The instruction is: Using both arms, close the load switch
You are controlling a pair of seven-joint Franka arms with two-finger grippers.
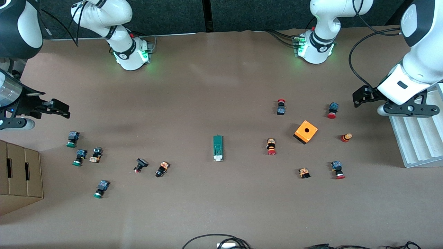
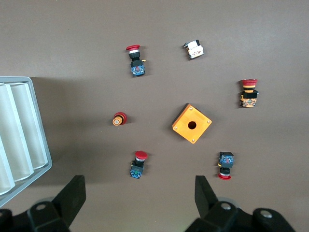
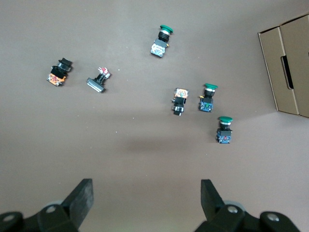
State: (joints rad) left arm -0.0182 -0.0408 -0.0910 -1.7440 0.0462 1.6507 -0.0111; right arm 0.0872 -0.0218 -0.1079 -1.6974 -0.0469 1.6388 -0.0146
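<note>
Mid-table lies the load switch (image 1: pixel 217 148), its long axis running from the front edge toward the robots' bases, white tab nearest the front. Both grippers hang wide open and empty over opposite ends: right gripper (image 1: pixel 57 108), left gripper (image 1: pixel 361 95), roughly equally distant.

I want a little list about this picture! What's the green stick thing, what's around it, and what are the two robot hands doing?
load switch: dark-green block with a white tab at the end nearer the front camera, lying in the middle of the table, untouched
orange cube: with a hole on top, toward the left arm's end
red-capped buttons: scattered around the cube, one at
green-capped buttons: toward the right arm's end, one at
left gripper: open, holding nothing, near the white tray
right gripper: open, holding nothing, above the green-capped buttons
cardboard box: at the right arm's end
</note>
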